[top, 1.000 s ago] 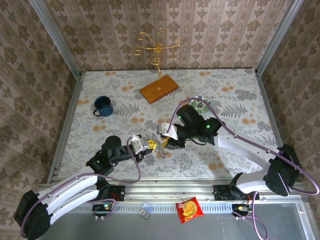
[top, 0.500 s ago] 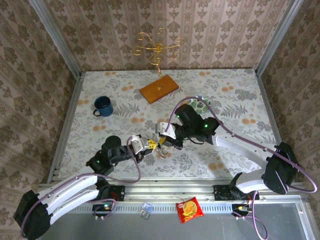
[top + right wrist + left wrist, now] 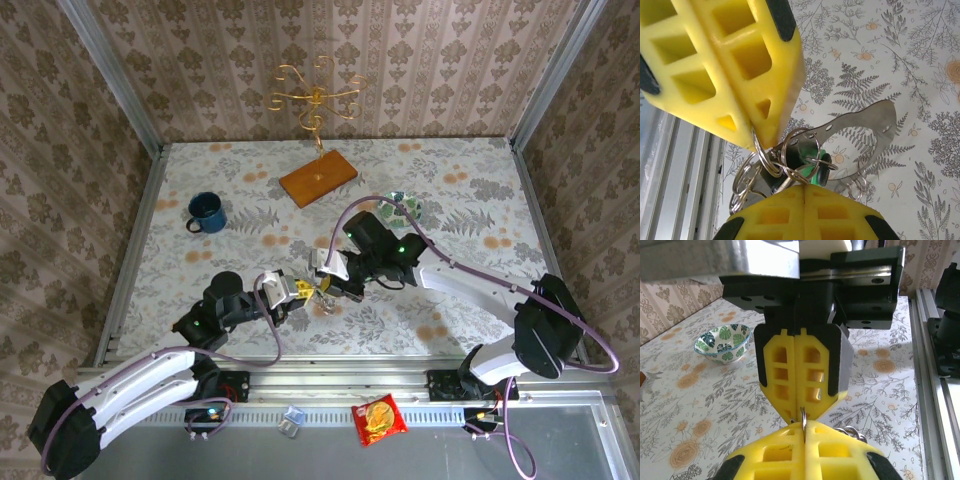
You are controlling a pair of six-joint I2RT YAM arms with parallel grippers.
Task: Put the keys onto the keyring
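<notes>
My two grippers meet tip to tip above the table's front middle. The left gripper [image 3: 306,289] [image 3: 804,429] is shut on a steel keyring [image 3: 803,416] [image 3: 759,146] pinched edge-on between its yellow pads. The right gripper [image 3: 328,285] [image 3: 805,189] is shut on the bunch of linked rings [image 3: 802,167] that hangs from that keyring. The keys sit inside the bunch: a green head [image 3: 815,176] and a black head [image 3: 823,172] just above my right fingertips. A flat curved steel tag [image 3: 867,127] dangles behind them.
A blue mug [image 3: 206,212] stands at the left and a leaf-patterned bowl [image 3: 405,207] [image 3: 722,341] behind the right arm. A gold wire stand [image 3: 315,98] rises from a wooden base [image 3: 318,179] at the back. A snack packet [image 3: 379,419] lies below the front rail.
The right gripper has shut on the bunch of rings. Its arm has shifted a little left, closer against the left gripper. The left arm has stayed still.
</notes>
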